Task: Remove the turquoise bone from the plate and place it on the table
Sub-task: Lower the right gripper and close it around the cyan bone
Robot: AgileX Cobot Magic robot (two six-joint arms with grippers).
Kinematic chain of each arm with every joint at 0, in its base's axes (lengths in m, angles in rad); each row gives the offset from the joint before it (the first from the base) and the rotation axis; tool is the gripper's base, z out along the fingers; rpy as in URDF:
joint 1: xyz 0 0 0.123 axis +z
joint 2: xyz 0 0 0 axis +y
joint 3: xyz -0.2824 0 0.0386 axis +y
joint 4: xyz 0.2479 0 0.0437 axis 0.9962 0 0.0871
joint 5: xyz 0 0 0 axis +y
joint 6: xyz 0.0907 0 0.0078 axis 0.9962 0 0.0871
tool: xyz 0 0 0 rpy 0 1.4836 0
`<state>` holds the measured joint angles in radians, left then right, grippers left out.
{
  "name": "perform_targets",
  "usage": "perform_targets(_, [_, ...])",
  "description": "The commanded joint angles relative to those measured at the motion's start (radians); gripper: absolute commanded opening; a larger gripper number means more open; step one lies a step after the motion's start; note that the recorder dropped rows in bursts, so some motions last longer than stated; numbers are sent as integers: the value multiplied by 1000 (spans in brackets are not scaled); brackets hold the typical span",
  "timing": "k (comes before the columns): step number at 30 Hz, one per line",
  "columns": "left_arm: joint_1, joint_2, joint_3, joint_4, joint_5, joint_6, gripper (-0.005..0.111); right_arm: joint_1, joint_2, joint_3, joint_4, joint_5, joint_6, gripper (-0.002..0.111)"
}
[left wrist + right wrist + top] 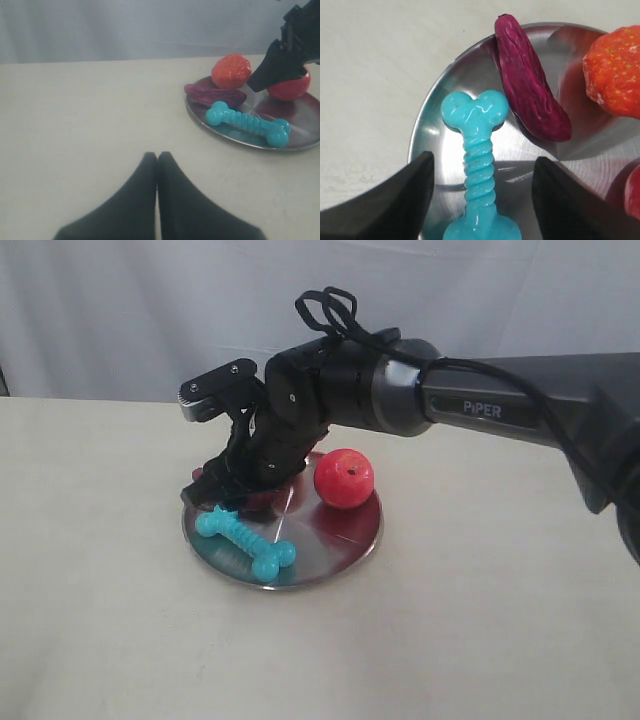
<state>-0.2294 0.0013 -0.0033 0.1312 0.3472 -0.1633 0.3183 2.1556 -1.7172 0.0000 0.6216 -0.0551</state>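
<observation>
The turquoise bone (pixel 245 542) (pixel 479 165) (pixel 247 124) lies flat on the front left part of the steel plate (pixel 335 540) (pixel 435 120) (pixel 300 135), which rests on the cream table (pixel 100 600). My right gripper (pixel 222 495) (pixel 482 165) reaches over the plate from the right and hovers just above the bone. It is open, with one dark finger on each side of the ridged shaft and not touching it. My left gripper (pixel 157 156) is shut and empty over bare table, well short of the plate; the exterior view does not show it.
On the plate behind the bone lie a dark purple elongated piece (pixel 530 90) (pixel 215 95), an orange-red strawberry toy (pixel 615 70) (pixel 231 71) and a red apple (pixel 344 478) (pixel 290 87). A pale curtain hangs behind the table.
</observation>
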Motion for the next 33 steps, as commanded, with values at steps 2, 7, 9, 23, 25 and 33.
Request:
perform_targets(2, [-3, -1, 3, 0, -1, -1, 0, 0, 41, -4, 0, -9, -17, 56])
perform_targets(7, [-3, -1, 3, 0, -1, -1, 0, 0, 89, -4, 0, -56, -17, 56])
perform_targets(9, [-3, -1, 3, 0, -1, -1, 0, 0, 110, -4, 0, -70, -21, 56])
perform_targets(23, [-3, -1, 3, 0, -1, -1, 0, 0, 171, -4, 0, -118, -21, 56])
perform_targets(25, [-3, -1, 3, 0, -1, -1, 0, 0, 174, -4, 0, -118, -21, 56])
perform_targets(33, [-3, -1, 3, 0, -1, -1, 0, 0, 177, -4, 0, -120, -21, 53])
